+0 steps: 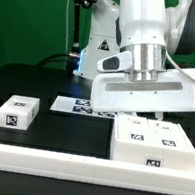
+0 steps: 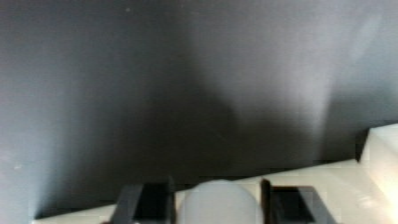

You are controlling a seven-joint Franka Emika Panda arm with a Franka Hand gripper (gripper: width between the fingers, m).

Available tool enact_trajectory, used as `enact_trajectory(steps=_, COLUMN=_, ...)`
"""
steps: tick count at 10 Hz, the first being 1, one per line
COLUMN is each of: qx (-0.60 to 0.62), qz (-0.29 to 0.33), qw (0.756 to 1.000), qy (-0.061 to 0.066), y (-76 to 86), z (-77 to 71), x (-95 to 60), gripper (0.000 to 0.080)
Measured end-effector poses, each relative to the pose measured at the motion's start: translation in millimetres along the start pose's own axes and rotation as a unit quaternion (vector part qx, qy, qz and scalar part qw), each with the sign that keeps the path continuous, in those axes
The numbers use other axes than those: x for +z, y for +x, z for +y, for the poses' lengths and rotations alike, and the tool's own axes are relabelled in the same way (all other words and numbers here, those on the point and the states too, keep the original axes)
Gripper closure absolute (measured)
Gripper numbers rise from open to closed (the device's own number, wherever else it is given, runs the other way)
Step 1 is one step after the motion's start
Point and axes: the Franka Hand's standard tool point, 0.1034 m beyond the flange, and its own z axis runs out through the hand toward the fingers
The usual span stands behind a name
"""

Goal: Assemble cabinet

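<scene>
The arm is hanging low over the exterior view's right, and its white two-finger gripper (image 2: 219,202) is sitting right at the rear top edge of the large white boxy plastic cabinet body (image 1: 154,144). That cabinet body is resting on the black table (image 1: 47,86), hard up against the long low white border rail (image 1: 65,168), and it is showing square black-and-white tags on its top.

From the wrist, the two dark fingers (image 2: 148,203) are standing partly spread, and a rounded white edge is filling the whole gap between them, so they are looking clamped onto the cabinet body. A blurred white corner (image 2: 381,160) is showing at the side; I cannot tell which part it is.

On the exterior view's left, well apart, a small white tagged block (image 1: 17,114) is lying on the table. The marker board (image 1: 82,105) is lying flat between that block and the arm.
</scene>
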Motion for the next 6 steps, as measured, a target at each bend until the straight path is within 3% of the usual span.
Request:
enact_trajectory(steps=4, qx=-0.006, qz=-0.005, qw=1.0, qy=-0.002, y=3.8, z=4.9, x=-7.9, gripper=0.0579)
enact_trajectory(steps=6, qx=-0.005, qz=-0.008, qw=1.0, qy=-0.001, y=1.6, z=4.9, x=-3.9, gripper=0.0577)
